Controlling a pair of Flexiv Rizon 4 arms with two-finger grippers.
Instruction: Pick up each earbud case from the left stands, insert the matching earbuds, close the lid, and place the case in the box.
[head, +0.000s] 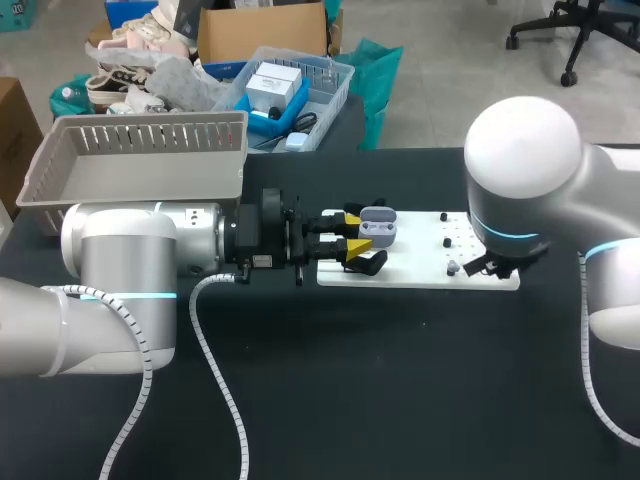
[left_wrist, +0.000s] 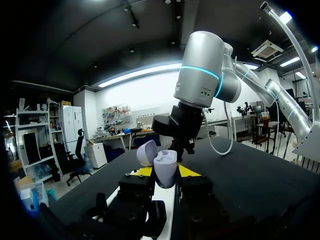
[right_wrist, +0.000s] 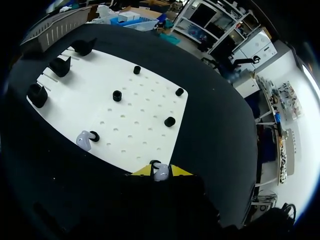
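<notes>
I am holding the earbud case (head: 378, 230) in my left gripper (head: 350, 232), whose yellow tips are pressing on it from both sides, just above the left end of the white board (head: 420, 268). Its lid (left_wrist: 146, 152) is standing open, tipped back, and the two sockets are facing upward. My right gripper (right_wrist: 160, 171) is hanging over the board's opposite end with its fingers closed on a pale earbud (right_wrist: 161, 175) between the tips, just beside a black peg. I am reading that as a grip, though the contact itself is hard to make out. The coming move, I am judging, is turning on one thing: the case is lying across the board from the right gripper, toward my left, with its mouth up. So the earbud is going to have to travel leftward and then come straight down into a socket. The right arm is also the nearer one to the second earbud (right_wrist: 84, 140), which is resting on top of another peg.
</notes>
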